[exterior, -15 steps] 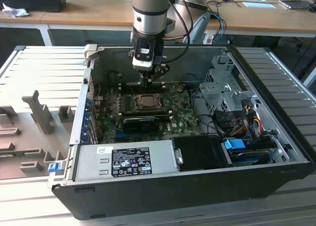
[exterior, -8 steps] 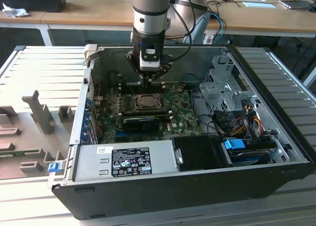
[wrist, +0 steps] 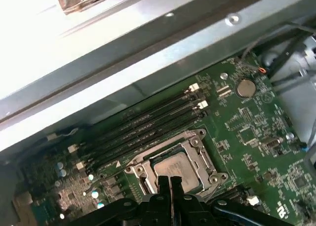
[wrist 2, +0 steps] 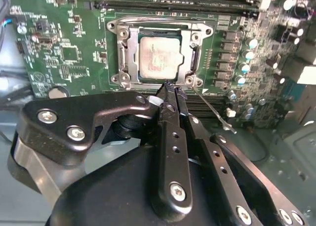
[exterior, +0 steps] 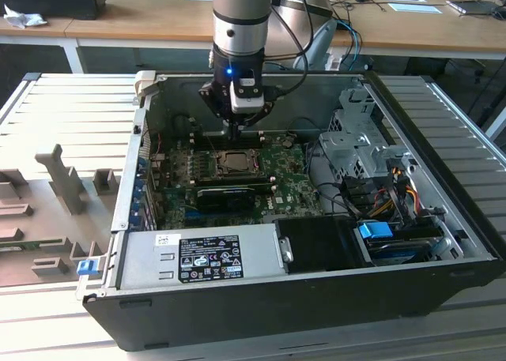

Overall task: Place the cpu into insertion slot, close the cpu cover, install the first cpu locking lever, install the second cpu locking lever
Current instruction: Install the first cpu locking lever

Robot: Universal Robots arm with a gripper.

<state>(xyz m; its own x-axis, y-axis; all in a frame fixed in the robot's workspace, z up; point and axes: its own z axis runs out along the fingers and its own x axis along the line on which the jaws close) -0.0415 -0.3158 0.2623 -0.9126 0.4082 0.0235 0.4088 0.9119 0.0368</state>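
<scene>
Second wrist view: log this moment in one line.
silver-topped square cpu seated in socket | square silver metal frame cover down over it | gripper nearly shut, tips at socket's edge

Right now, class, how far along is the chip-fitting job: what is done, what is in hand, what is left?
Done: the chip sits in its socket, and the metal cover looks lowered flat around it. In hand: the hand, nearly shut, most likely on something, is at the cover's edge. Left: one thin lever sticks out loose, so locking looks unfinished; I cannot tell the other lever's state.
</scene>
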